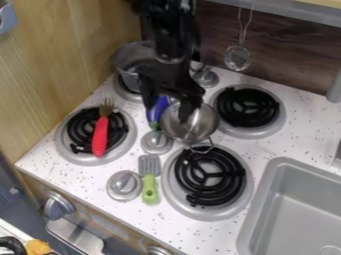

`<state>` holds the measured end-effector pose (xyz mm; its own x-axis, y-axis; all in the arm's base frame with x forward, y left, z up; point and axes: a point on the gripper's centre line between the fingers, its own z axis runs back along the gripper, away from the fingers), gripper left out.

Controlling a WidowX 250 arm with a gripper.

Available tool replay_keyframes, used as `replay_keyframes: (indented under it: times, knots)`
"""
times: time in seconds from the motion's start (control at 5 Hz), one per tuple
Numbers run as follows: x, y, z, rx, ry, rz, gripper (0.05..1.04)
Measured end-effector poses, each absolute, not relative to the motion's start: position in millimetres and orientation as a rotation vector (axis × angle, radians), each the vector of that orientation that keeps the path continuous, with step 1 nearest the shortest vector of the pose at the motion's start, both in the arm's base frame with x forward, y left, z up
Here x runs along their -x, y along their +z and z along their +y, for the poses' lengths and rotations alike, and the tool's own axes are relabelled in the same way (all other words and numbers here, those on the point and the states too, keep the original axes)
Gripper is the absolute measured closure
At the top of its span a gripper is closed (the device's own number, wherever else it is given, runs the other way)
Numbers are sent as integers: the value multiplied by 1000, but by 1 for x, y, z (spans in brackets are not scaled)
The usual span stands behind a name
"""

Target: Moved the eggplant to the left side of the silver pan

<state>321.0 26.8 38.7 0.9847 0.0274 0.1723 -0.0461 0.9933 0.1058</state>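
Here, eggplant (158, 108) with long axis steeply down the view, green end lowest, tool (170, 103) spread apart

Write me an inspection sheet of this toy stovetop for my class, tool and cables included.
Surface: speckled white counter, four burners.
Job's things: eggplant lying left of the silver pan.
Clutter: red-handled fork on the left burner; green-handled spatula on the counter; pot on the rear burner.
Tool: open, over the eggplant and pan.
Cables: nothing seen for certain.
Surroundings: sink at right; strainer hanging by the back wall.
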Motion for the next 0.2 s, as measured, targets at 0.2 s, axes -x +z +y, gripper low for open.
replay_keyframes:
  times: [0.2]
  knots:
    - [-303, 32, 21, -81, 79, -160, 83]
